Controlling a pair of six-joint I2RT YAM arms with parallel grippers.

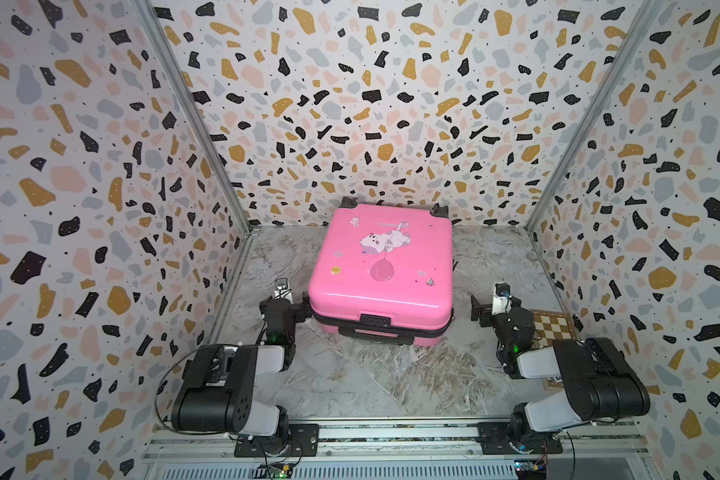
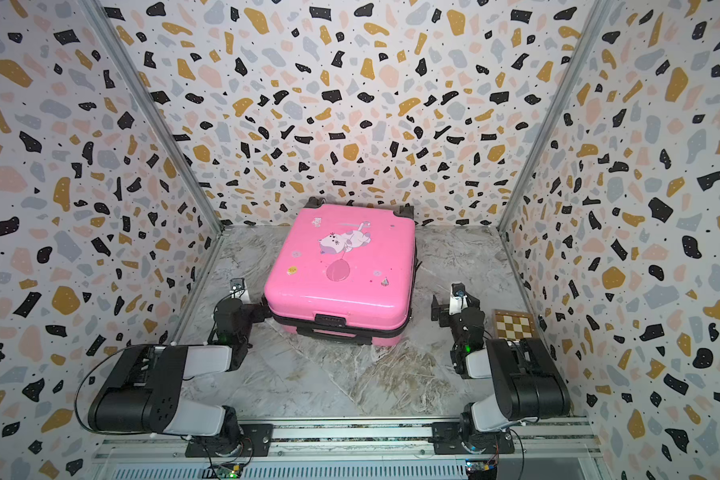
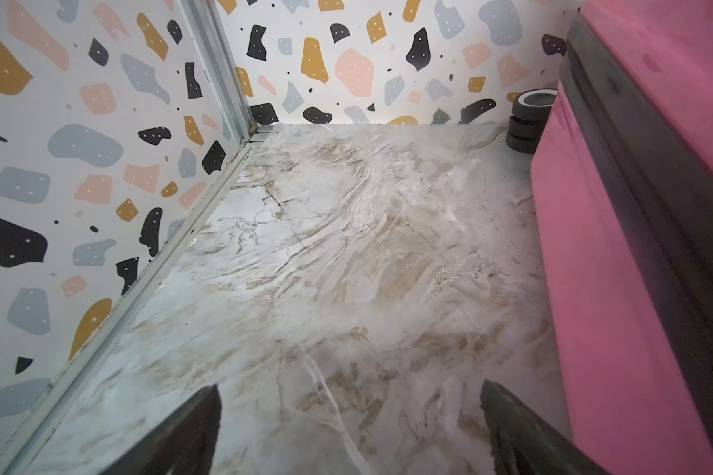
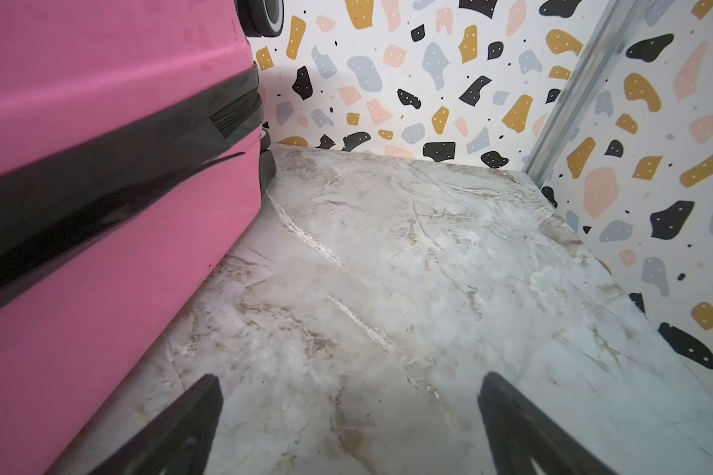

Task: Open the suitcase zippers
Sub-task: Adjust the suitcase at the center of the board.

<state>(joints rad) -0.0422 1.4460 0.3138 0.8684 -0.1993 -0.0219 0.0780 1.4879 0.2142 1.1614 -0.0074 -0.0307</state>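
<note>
The pink suitcase [image 1: 381, 266] [image 2: 341, 266] lies flat and closed on the marble table, cat print up, with its handle side toward the arms. Its black zipper band [image 1: 420, 331] [image 2: 381, 331] runs round the seam and looks shut; I cannot make out the pulls. My left gripper [image 1: 284, 307] [image 2: 242, 309] sits low beside the case's near left corner, open and empty. In the left wrist view [image 3: 350, 384] the zipper band [image 3: 655, 185] runs down the right side. My right gripper [image 1: 497, 308] [image 2: 454, 309] is open and empty, a short gap from the near right corner. The right wrist view [image 4: 349, 375] shows the zipper band [image 4: 99, 177].
A wooden chessboard [image 1: 551, 326] [image 2: 514, 324] lies flat behind the right arm by the right wall. The case's black wheels [image 3: 529, 119] [image 4: 264, 16] point at the back wall. Patterned walls close in three sides. Bare marble [image 1: 371, 382] stretches in front of the case.
</note>
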